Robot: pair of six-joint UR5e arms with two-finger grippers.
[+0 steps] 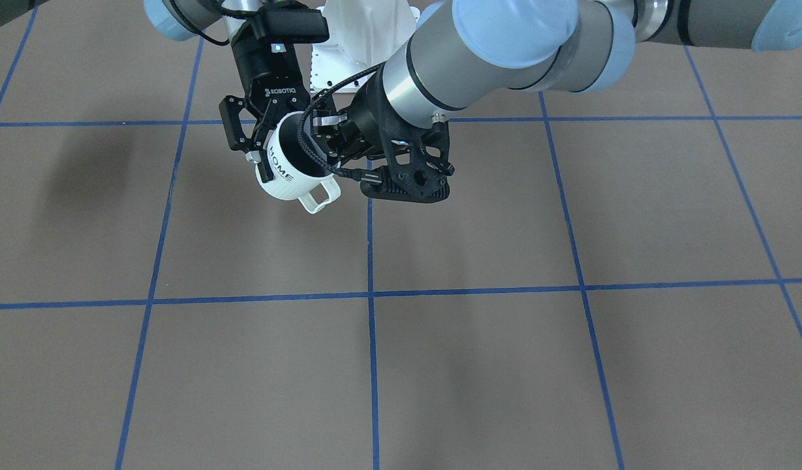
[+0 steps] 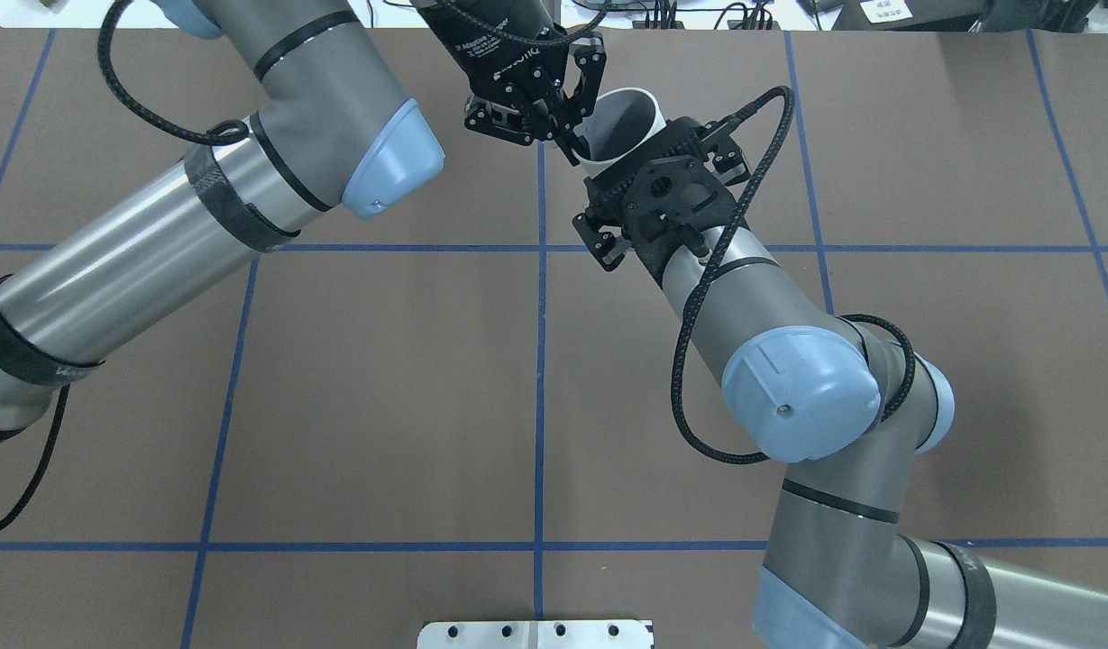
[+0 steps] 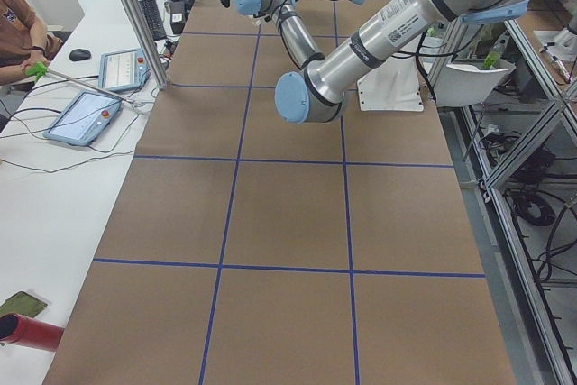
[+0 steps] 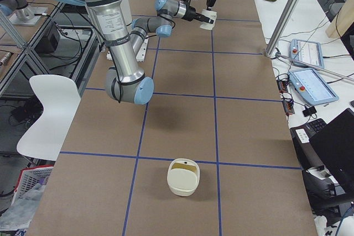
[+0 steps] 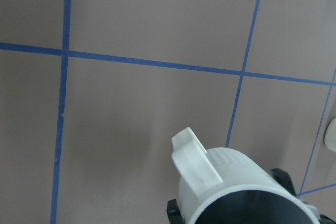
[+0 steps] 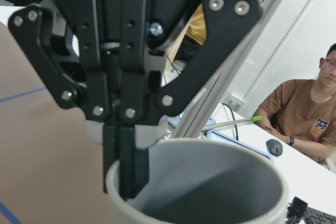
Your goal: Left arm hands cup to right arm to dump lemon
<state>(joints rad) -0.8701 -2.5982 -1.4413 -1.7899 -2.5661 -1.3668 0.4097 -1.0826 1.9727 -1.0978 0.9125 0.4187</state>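
The white "HOME" cup (image 1: pixel 284 175) hangs tilted in the air above the table, mouth up and handle down. My left gripper (image 1: pixel 269 155), behind its holed black bracket, comes down from above and is shut on the cup's rim, one finger inside, as the right wrist view (image 6: pixel 128 166) shows. My right gripper (image 1: pixel 325 147), marked ROBOTIQ, reaches in from the side. Its fingers (image 5: pixel 278 177) are opening around the cup (image 5: pixel 226 177). The cup's grey inside (image 2: pixel 621 122) shows no lemon; the lemon is hidden or out of view.
A cream bowl-like container (image 4: pixel 182 178) stands on the brown table towards the robot's right end. The white robot pedestal (image 1: pixel 361 39) is just behind the cup. An aluminium post (image 4: pixel 293 9), tablets and seated operators (image 6: pixel 325 108) are at the table's far side.
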